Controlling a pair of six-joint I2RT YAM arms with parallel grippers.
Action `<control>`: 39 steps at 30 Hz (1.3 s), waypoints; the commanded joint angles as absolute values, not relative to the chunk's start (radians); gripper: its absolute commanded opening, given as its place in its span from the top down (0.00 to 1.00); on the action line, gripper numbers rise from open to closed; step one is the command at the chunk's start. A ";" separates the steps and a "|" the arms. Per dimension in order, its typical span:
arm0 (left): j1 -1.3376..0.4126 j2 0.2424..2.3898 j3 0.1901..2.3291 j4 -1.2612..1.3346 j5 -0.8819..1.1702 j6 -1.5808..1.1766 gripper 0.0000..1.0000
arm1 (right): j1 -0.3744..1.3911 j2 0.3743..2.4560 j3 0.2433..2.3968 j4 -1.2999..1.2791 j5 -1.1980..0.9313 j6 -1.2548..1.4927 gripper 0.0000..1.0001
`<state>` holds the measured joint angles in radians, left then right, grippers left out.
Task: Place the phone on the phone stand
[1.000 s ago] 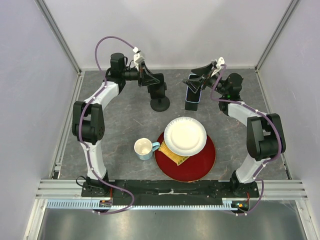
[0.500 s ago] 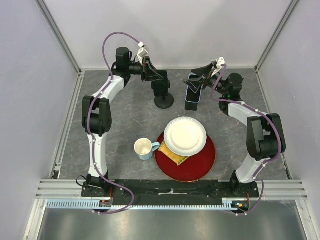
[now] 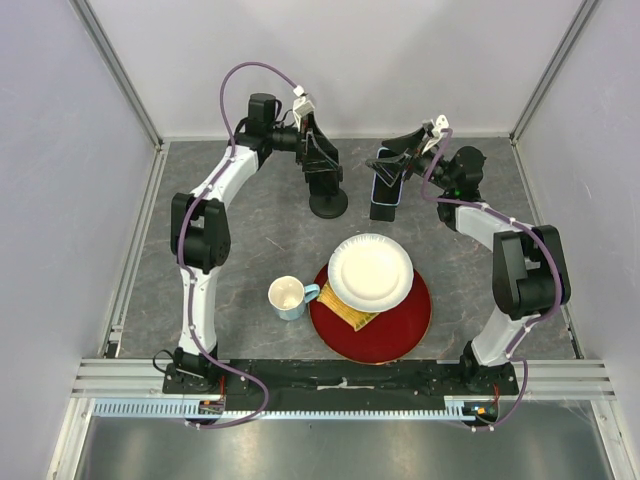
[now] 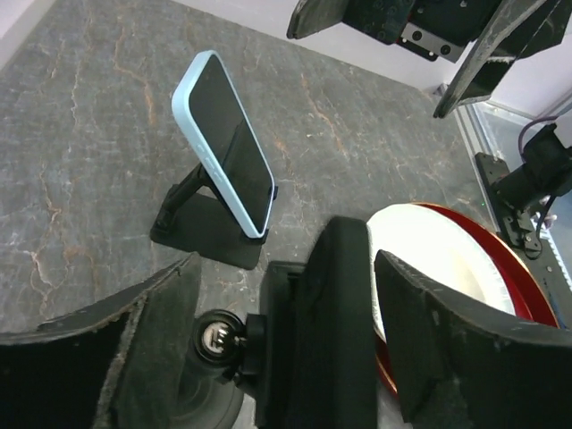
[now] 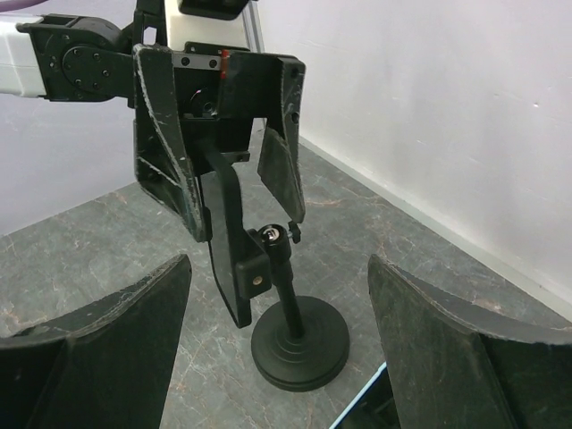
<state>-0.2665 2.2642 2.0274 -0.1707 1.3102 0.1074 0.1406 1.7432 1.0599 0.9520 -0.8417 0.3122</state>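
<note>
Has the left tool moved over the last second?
Yes. The left tool has shifted right, closer to the phone, which has stayed put.

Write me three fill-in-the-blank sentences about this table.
The phone, on the folding stand, has a light ____ case. The tray under the white plate is ____. The left gripper is ____ around the round-based stand.
Missing words: blue, red, open.

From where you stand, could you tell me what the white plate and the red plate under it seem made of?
White plate: probably paper, matte, judging by its crimped rim. Red plate: likely plastic or lacquered, glossy, since its rim shows a sheen.
</note>
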 commanded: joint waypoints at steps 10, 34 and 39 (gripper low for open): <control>-0.236 2.051 1.905 -0.039 1.203 0.054 0.06 | 0.138 1.730 1.089 0.967 -0.832 0.296 0.13; -0.484 0.857 0.862 -0.138 0.066 -0.448 0.11 | 0.178 1.047 0.941 -0.090 0.203 0.403 0.02; -0.499 0.588 0.747 -0.257 0.106 -0.514 0.12 | 0.199 0.783 0.821 -0.184 0.135 0.445 0.02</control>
<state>-0.4976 0.7391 0.8131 -0.1116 0.1322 -0.4343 0.1844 0.9215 0.8715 -0.0563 0.1356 0.3889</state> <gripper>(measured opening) 0.887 0.981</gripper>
